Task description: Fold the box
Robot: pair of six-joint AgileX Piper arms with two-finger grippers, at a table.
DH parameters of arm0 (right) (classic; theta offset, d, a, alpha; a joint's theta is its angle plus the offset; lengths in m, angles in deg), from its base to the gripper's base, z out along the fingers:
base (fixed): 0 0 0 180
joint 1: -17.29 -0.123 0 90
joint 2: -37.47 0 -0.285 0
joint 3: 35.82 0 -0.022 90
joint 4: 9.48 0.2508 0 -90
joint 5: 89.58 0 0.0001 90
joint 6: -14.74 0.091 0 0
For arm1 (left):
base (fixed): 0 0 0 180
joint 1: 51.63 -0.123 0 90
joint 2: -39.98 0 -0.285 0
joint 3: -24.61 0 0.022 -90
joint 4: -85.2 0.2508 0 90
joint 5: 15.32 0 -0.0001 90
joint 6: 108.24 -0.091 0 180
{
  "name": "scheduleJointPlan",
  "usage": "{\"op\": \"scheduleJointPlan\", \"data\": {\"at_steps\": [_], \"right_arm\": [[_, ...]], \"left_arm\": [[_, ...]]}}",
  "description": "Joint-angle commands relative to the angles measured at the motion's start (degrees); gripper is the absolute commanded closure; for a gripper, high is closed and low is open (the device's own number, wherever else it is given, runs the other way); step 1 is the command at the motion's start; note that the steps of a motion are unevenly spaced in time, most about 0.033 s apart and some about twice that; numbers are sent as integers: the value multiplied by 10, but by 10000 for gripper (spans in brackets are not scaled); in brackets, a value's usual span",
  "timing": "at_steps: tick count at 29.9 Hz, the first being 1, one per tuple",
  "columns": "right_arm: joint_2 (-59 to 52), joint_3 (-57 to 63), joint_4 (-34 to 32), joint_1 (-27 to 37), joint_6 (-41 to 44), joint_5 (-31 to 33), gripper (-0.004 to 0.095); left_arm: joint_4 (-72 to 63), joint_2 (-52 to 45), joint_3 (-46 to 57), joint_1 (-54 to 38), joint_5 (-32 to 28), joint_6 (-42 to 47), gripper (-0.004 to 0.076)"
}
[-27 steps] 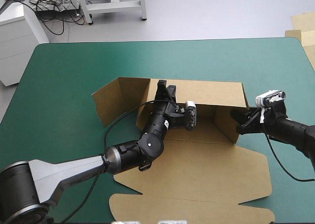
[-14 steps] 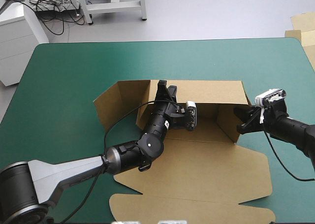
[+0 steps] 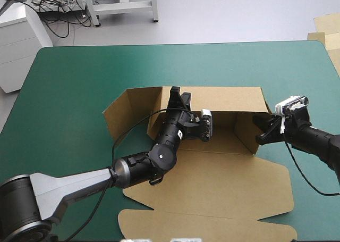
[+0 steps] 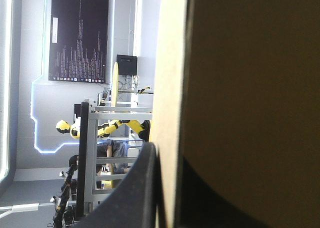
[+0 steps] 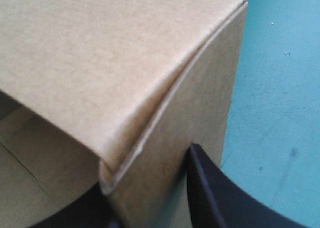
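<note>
box [image 3: 212, 183]: mid-table on the teal-green cover [image 3: 69, 82], back wall [image 3: 223, 96] up, lid flat.
left gripper [image 3: 179, 96]: clenched on the back wall.
right gripper [image 3: 261, 126]: clamped on the right end wall [image 3: 245, 134] (near its corner).
left flap [image 3: 119, 111]: we should bring it in squarely, without buckling.

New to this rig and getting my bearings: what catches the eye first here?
A half-raised brown box at the middle of the teal-green table, far wall standing, lid flat toward the near edge. The left gripper is shut on that far wall, the right gripper on the right side wall.
</note>
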Motion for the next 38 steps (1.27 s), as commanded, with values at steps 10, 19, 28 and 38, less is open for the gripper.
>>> {"op": "scheduleJointPlan", "data": {"at_steps": [10, 19, 28, 38], "right_arm": [[-4, -9, -9, 2, 40, -23, 906], [0, -27, -77, -104, 118, -220, 906], [37, -94, -84, -165, 191, -307, 906], [64, -132, -207, -165, 305, -321, 906]], "left_arm": [[28, -13, 1, -4, -14, 17, 277], [28, -14, -5, 7, 1, 19, 234], [29, -35, -17, 29, 50, 19, 234], [29, -112, -22, 92, 107, 61, 367]]}}
